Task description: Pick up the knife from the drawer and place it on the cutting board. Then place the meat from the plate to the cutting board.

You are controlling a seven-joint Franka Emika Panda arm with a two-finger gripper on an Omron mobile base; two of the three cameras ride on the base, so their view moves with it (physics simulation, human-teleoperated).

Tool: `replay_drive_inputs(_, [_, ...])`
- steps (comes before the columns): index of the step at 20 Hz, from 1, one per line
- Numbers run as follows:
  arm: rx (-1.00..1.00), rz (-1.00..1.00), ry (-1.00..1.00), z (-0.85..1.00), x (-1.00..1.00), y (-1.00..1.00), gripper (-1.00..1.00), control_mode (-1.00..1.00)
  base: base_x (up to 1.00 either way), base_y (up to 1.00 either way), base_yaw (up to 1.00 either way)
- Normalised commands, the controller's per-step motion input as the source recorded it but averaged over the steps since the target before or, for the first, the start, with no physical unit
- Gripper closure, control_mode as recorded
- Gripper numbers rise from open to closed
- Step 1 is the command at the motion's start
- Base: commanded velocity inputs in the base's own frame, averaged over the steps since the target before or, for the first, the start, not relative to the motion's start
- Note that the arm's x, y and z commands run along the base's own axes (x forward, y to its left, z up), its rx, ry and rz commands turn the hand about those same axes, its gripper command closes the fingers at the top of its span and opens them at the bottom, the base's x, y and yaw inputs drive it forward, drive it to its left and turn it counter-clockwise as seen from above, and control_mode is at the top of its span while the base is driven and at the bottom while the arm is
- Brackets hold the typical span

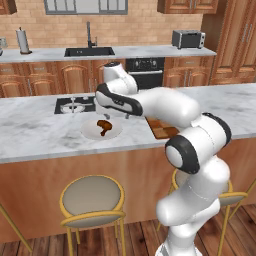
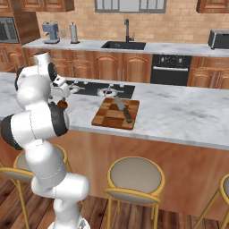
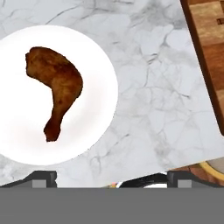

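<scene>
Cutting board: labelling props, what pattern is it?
Reddish-brown checkered wooden cutting board, clearest in right base view.

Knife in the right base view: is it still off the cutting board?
No, the knife lies on the checkered cutting board, blade pointing away toward the cooktop.

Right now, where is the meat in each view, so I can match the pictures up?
Left base view: the meat lies on the plate, left of centre, just below the arm's forearm.
Right base view: a sliver of the meat peeks out at the arm's edge, left of the board.
Hand view: upper left, on the plate.
Shared landmark: the board, right of the plate.
</scene>
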Motion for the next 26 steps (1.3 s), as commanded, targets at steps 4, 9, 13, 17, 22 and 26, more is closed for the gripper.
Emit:
replay_drive_inputs(4, [0.0, 0.0, 0.06, 0.21, -0.22, 0.05, -1.0, -1.0, 0.0, 0.0, 0.0])
replay_drive_inputs(9, [0.0, 0.0, 0.0, 0.08, -0.32, 0.23, -1.0, -1.0, 0.0, 0.0, 0.0])
replay_drive_inputs(13, [-0.06, 0.0, 0.0, 0.0, 0.02, 0.23, -1.0, -1.0, 0.0, 0.0, 0.0])
replay_drive_inputs(17, [-0.04, 0.0, 0.0, -0.22, 0.02, 0.27, -1.0, -1.0, 0.0, 0.0, 0.0])
replay_drive_inputs(22, [0.0, 0.0, 0.0, -0.24, 0.0, 0.09, -1.0, -1.0, 0.0, 0.0, 0.0])
replay_drive_inputs(26, [0.01, 0.0, 0.01, -0.12, 0.0, -0.03, -1.0, -1.0, 0.0, 0.0, 0.0])
